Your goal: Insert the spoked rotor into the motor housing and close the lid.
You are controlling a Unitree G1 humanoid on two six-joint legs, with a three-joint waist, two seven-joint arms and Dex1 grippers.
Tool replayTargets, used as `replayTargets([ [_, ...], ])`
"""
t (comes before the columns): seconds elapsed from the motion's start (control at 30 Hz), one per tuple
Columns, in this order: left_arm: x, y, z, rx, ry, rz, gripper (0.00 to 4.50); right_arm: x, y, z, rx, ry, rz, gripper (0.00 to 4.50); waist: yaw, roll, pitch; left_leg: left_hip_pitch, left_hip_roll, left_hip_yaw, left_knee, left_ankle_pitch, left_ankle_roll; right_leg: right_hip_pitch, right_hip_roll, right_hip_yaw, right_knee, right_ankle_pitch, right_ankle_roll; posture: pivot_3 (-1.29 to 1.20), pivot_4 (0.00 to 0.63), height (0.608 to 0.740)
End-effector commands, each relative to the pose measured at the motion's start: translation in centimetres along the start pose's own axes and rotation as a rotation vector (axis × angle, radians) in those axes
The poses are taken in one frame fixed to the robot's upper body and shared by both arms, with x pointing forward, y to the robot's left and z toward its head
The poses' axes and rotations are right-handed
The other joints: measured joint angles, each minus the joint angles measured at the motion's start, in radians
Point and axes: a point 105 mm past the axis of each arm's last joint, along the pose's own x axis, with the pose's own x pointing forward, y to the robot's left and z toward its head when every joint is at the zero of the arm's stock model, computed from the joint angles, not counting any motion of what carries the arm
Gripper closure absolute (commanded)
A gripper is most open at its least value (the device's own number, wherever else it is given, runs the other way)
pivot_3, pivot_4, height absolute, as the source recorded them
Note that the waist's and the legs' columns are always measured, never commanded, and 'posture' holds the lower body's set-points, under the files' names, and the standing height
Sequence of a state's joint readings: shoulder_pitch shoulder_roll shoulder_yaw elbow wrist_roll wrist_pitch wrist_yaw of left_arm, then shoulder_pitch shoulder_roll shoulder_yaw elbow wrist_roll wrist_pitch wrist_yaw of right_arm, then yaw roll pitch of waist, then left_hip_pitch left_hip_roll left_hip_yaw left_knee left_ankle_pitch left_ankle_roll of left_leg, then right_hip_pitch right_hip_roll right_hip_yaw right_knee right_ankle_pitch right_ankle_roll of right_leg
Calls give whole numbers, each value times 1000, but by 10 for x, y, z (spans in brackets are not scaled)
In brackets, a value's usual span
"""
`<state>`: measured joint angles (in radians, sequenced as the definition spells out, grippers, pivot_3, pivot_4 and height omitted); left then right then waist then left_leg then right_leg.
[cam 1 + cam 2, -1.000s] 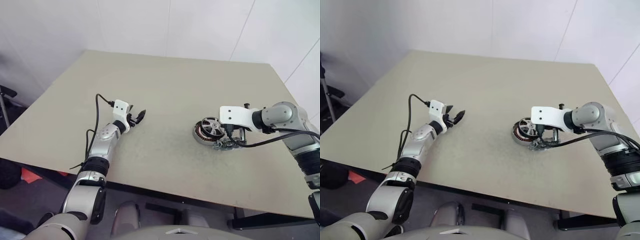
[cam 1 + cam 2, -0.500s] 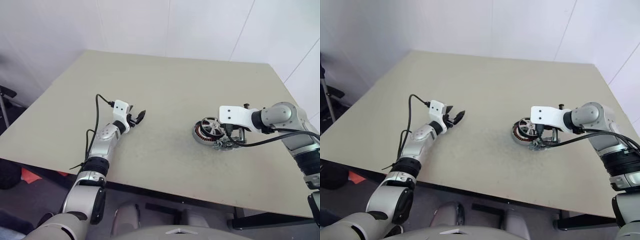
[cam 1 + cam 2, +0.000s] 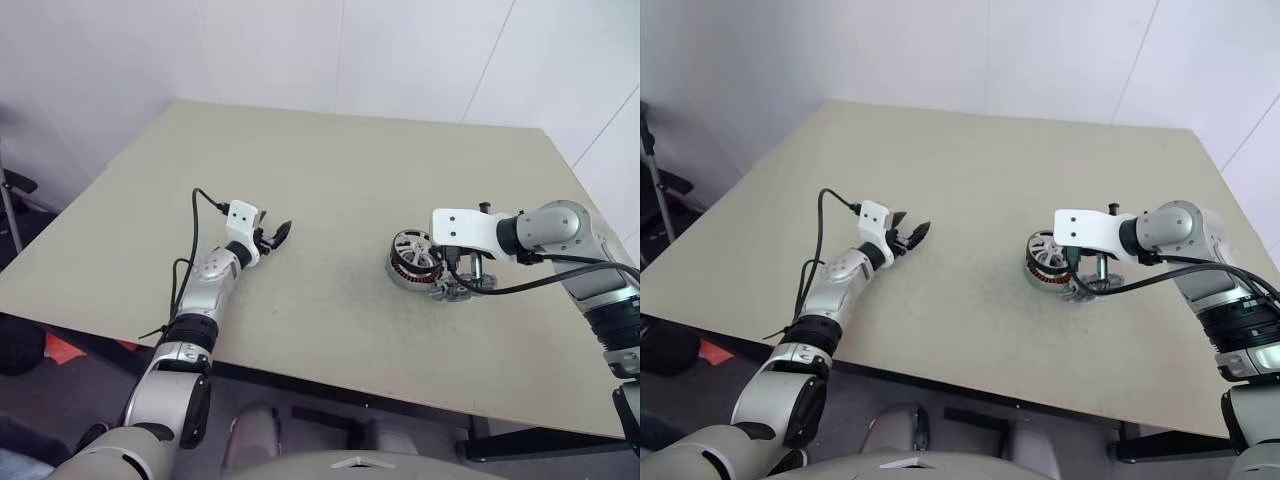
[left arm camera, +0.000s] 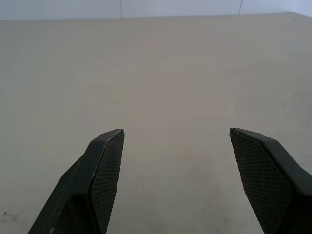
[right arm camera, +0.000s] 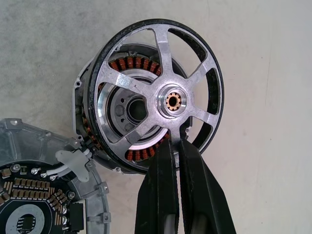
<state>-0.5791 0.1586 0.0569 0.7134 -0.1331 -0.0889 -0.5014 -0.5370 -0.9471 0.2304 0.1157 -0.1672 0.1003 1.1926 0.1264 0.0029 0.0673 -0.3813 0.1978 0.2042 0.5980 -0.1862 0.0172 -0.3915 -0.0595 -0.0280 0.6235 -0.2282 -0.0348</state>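
Note:
My right gripper (image 5: 174,142) is shut on one spoke of the silver spoked rotor (image 5: 171,102), just below its hub. The rotor (image 3: 412,246) hangs over the round motor housing (image 5: 80,100), offset from the copper windings inside; I cannot tell whether they touch. The housing (image 3: 402,272) rests on the table's right half. Its lid (image 5: 29,204) lies open beside it, circuit board facing up, at the near right of the housing (image 3: 1080,292). Far off on the left half of the table, my left gripper (image 3: 275,235) hovers open over bare table, its fingers (image 4: 105,165) wide apart and holding nothing.
The beige table (image 3: 330,170) reaches to white walls at the back and left. A black cable (image 3: 195,230) runs along my left forearm. Another cable loops from my right wrist past the lid (image 3: 520,285).
The rotor in my right gripper has shifted slightly left and lies a little flatter over the housing. The left arm has kept still.

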Motion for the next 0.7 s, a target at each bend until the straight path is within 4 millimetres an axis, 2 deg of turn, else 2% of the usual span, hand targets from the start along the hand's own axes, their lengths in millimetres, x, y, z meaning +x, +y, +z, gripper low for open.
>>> replayTargets([
  [0.03, 2, 0, 11, 27, -38, -9, 808, -11, -13, 4, -15, -12, -66, 4447, 0, 0, 0, 0, 0, 0, 0, 0, 0, 0, 0, 0, 0, 0, 0, 0, 0, 740],
  [0.23, 2, 0, 11, 28, -37, -8, 808, -7, -10, -3, -3, 8, -53, 4447, 0, 0, 0, 0, 0, 0, 0, 0, 0, 0, 0, 0, 0, 0, 0, 0, 0, 740],
  [0.7, 2, 2, 13, 36, -38, -9, 808, -4, -5, 0, -2, -9, -40, 4447, 0, 0, 0, 0, 0, 0, 0, 0, 0, 0, 0, 0, 0, 0, 0, 0, 0, 740],
])
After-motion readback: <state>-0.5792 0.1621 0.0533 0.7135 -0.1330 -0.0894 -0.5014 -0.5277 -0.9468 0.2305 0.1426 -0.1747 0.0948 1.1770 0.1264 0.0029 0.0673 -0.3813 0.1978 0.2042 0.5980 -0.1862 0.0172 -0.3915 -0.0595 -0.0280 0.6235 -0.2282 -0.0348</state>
